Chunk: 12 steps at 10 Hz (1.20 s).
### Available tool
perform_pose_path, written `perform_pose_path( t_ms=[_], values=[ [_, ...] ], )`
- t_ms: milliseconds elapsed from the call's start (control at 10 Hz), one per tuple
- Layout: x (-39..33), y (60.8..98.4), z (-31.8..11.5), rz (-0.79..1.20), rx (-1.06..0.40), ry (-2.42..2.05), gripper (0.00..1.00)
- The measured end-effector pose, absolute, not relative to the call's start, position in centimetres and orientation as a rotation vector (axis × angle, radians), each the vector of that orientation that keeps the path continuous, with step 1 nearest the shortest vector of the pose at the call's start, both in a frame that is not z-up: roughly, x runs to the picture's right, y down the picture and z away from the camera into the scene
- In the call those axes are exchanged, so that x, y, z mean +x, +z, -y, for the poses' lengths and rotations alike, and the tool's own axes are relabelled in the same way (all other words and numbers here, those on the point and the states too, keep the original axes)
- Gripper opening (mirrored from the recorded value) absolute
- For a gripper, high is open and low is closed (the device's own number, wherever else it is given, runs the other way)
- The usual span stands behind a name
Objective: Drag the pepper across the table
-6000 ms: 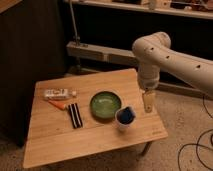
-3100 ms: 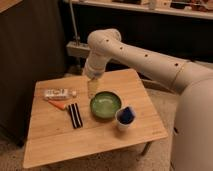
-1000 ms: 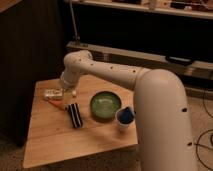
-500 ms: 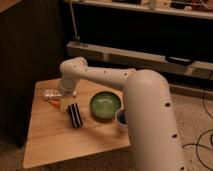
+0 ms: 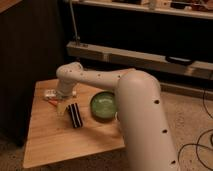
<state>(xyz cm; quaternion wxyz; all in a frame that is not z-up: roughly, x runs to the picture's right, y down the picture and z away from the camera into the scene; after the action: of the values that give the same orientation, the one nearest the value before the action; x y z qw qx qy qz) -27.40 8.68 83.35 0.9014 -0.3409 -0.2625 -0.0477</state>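
Pepper (image 5: 52, 102) lying near back corner of worktop (image 5: 55, 145), just in front of bottle (image 5: 50, 93), long axis roughly parallel to it; hand (image 5: 61, 108) low, just beside pepper's end nearer block (image 5: 74, 115), contact unclear, open-or-closed state not discernible; likeliest drag line toward front edge.

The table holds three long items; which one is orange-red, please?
The slim pepper, between the pale bottle and the black block, beside the gripper, low over the table.
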Motion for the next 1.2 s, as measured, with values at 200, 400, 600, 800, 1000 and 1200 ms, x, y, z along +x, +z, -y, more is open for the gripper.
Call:
perform_pose_path(
  t_ms=[200, 400, 600, 800, 1000, 1200],
  values=[
    [-27.6, 84.2, -9.2, 0.552, -0.7, -0.109, 0.8],
    [-27.3, 85.2, -8.8, 0.548, -0.687, -0.106, 0.8],
    [-26.7, 85.9, -7.7, 0.53, -0.673, -0.1, 0.8],
    [-26.5, 86.4, -7.0, 0.52, -0.665, -0.097, 0.8],
    [-26.4, 86.9, -6.9, 0.525, -0.664, -0.102, 0.8],
    [-26.4, 87.2, -6.8, 0.537, -0.658, -0.109, 0.8]
  ],
)
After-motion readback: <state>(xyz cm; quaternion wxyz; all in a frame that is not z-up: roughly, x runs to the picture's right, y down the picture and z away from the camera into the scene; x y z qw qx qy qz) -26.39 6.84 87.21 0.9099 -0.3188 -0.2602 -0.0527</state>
